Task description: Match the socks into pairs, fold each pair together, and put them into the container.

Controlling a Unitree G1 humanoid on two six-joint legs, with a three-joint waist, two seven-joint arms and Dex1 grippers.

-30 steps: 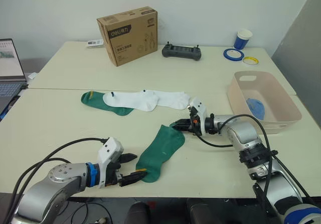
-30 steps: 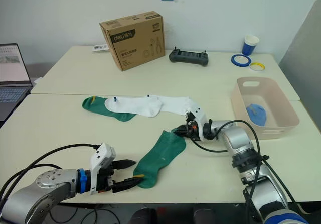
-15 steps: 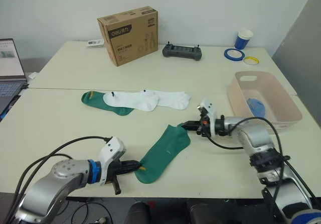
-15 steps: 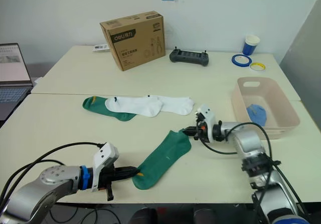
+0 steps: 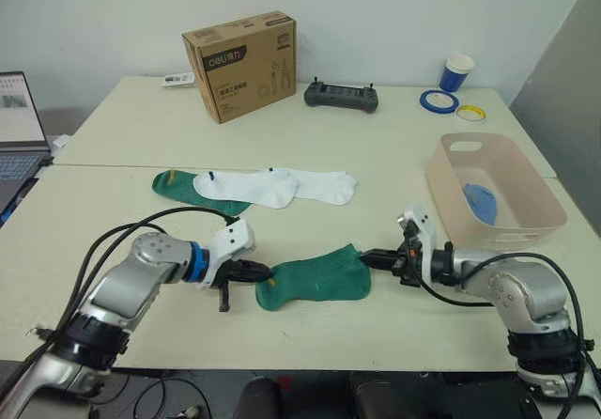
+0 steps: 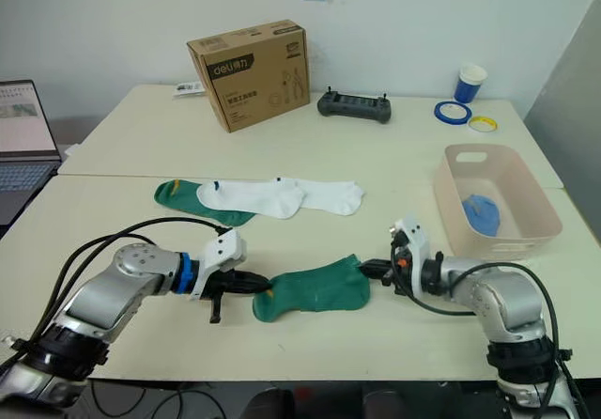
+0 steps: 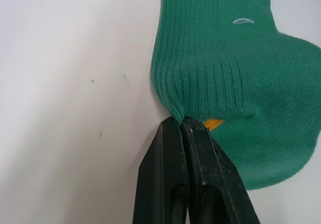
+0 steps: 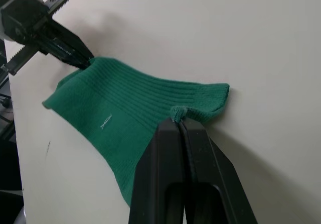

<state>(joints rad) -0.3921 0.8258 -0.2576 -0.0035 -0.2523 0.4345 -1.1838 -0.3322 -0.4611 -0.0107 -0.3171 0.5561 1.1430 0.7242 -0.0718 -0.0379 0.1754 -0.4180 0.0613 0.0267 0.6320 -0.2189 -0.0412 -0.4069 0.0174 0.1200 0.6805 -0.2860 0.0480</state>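
Inside the pale pink container (image 5: 495, 189), toward its near-left side, a light blue sock bundle (image 5: 480, 200) is lying alone. Just beside the container's near-left corner, the right gripper (image 5: 375, 257) is pinching the cuff edge of a dark green sock (image 5: 315, 279), fingers clamped together on the fabric. Farther left of the container, the left gripper (image 5: 259, 271) is nipping the sock's toe end by its yellow mark. Well left of the container, two white socks (image 5: 278, 187) are overlapping a second green sock (image 5: 178, 186). Behind them, a cardboard box (image 5: 240, 64) is standing.
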